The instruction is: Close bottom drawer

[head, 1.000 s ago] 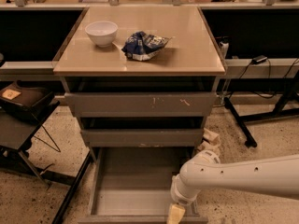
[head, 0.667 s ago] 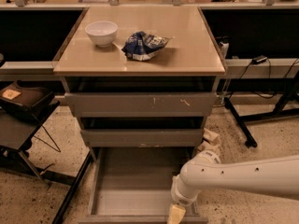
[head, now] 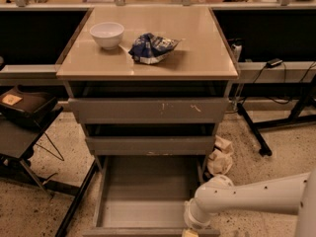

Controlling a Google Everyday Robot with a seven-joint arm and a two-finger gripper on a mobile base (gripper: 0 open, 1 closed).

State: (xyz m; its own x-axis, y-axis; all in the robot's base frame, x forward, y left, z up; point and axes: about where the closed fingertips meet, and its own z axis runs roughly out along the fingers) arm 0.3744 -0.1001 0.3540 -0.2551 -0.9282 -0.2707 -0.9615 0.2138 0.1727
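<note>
The bottom drawer stands pulled far out of the grey cabinet, its shallow grey tray bare; its low front panel lies at the frame's lower edge. My white arm reaches in from the right. Its wrist ends at the drawer's front right corner, where only the gripper's top shows at the bottom edge, the rest cut off. Above are the mid-width drawer front and the widest drawer front with pale scratches, both slightly out.
On the tan cabinet top stand a white bowl and a crumpled blue bag. A dark chair stands at the left. Crumpled paper lies on the floor to the right. Black table legs stand at the right.
</note>
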